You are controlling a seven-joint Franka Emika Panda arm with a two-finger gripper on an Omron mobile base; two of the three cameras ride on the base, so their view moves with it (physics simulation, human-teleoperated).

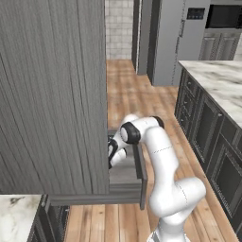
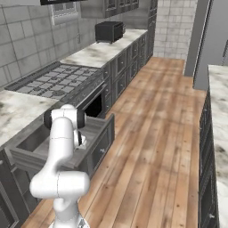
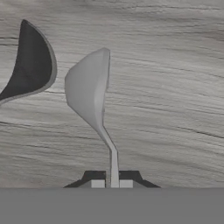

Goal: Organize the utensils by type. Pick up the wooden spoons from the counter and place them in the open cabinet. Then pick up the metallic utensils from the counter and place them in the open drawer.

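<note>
Silvery spoons: two counted in the hand view, one pale spoon (image 3: 89, 94) and one darker grey spoon (image 3: 30, 61). Open drawers: one drawer (image 2: 100, 133). Marble counters: two, one counter (image 2: 100, 51) along the wall, one island counter (image 1: 220, 82). Stoves: one stove (image 2: 55, 80). Black toasters: one toaster (image 2: 109, 31).

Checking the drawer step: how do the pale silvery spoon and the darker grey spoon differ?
The pale silvery spoon is pinched by its handle in the gripper; the darker grey spoon is not gripped. The pale spoon shows bowl and handle, the dark one mostly its bowl at the picture's edge. Both show against the drawer's grey wood-grain floor.
</note>
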